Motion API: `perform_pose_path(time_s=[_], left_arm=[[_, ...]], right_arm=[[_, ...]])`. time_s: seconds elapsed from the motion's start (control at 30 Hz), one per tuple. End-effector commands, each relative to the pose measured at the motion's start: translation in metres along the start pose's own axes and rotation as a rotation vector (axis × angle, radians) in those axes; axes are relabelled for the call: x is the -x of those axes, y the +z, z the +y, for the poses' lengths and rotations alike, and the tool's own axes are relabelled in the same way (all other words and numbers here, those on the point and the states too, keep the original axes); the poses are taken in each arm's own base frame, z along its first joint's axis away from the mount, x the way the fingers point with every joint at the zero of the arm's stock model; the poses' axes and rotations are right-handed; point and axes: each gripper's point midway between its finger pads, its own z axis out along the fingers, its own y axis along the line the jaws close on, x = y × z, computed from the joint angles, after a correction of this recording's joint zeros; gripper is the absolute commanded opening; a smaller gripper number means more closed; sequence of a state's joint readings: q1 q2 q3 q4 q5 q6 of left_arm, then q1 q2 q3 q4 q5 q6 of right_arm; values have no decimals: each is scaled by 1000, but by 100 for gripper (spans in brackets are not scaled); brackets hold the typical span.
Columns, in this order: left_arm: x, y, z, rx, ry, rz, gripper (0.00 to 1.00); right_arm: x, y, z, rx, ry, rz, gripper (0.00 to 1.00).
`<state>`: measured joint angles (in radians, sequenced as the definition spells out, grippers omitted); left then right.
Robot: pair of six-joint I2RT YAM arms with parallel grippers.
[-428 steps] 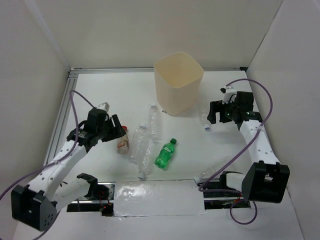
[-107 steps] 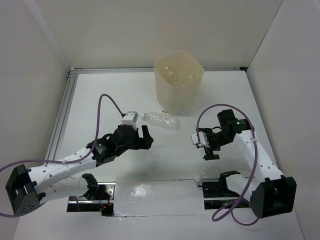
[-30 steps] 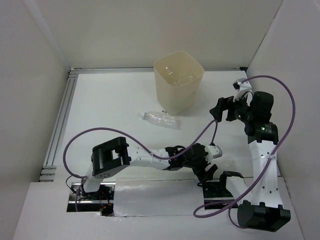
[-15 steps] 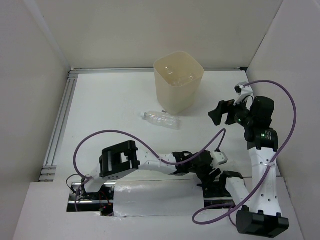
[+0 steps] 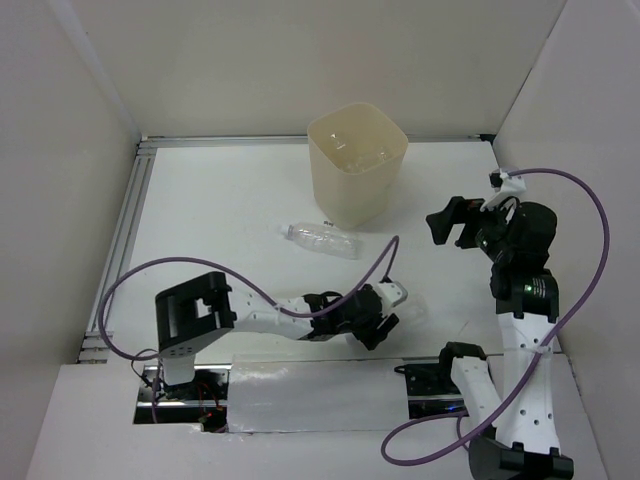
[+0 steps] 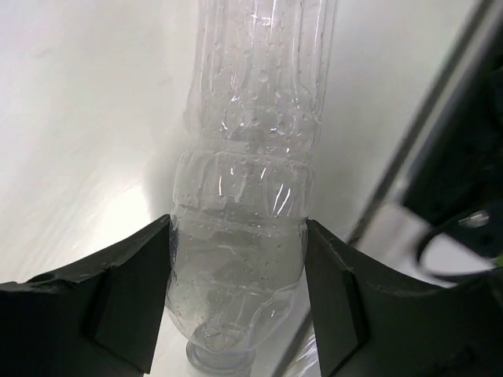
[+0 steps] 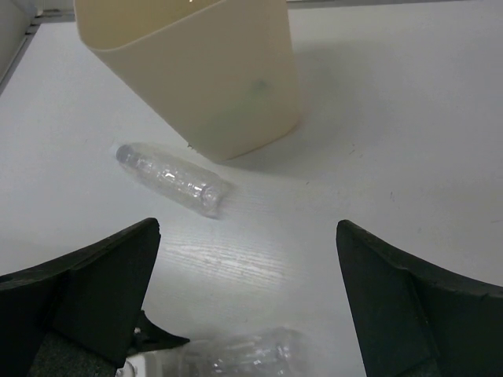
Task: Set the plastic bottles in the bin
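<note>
— Clear plastic bottle (image 6: 247, 228) sits pinched in the left claw (image 6: 237, 271), lower middle of the overhead view, near the front edge of the desk (image 5: 220, 210).
— How much is left?
— Clear shapes show inside the bin (image 5: 357, 195), upper centre; a second bottle (image 5: 322, 238) lies just below it. Right claw (image 5: 453, 222) hangs wide, empty, with open desk between.

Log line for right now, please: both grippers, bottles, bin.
left gripper: shut on clear ribbed plastic bottle | right gripper: open, empty | second clear plastic bottle: lying near tall cream plastic bin
</note>
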<state>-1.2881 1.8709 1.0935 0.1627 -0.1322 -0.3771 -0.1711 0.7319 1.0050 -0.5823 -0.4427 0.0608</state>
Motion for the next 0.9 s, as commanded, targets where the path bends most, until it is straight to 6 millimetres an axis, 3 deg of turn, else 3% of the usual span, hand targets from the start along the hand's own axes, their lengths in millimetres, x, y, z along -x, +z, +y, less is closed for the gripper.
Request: perform_pose_path(time_s=[0.0, 0.13, 0.17, 0.33, 0.43, 0.53, 0.57, 0.7, 0.87], left_arm=[[-2, -25, 29, 94, -40, -4, 5], [30, -70, 31, 84, -31, -103, 3], [55, -86, 30, 76, -31, -165, 3], [127, -134, 51, 133, -20, -322, 2], [166, -161, 76, 173, -41, -421, 2], [210, -191, 118, 263, -88, -540, 2], [220, -196, 143, 310, -128, -567, 2], [289, -209, 187, 386, -187, -707, 2], [357, -211, 226, 400, -257, -841, 4]], right_arm=[[21, -1, -5, -38, 14, -95, 100], [17, 0, -7, -46, 24, -97, 100], [14, -1, -7, -46, 25, -95, 100], [11, -2, -4, -36, 30, -101, 99], [12, -4, -4, -36, 13, -109, 99], [10, -6, -4, -36, -10, -111, 99], [7, -6, -4, -37, -9, -109, 99], [-1, -3, -7, -39, -12, -92, 99], [-14, -2, -3, -5, -22, -57, 98]])
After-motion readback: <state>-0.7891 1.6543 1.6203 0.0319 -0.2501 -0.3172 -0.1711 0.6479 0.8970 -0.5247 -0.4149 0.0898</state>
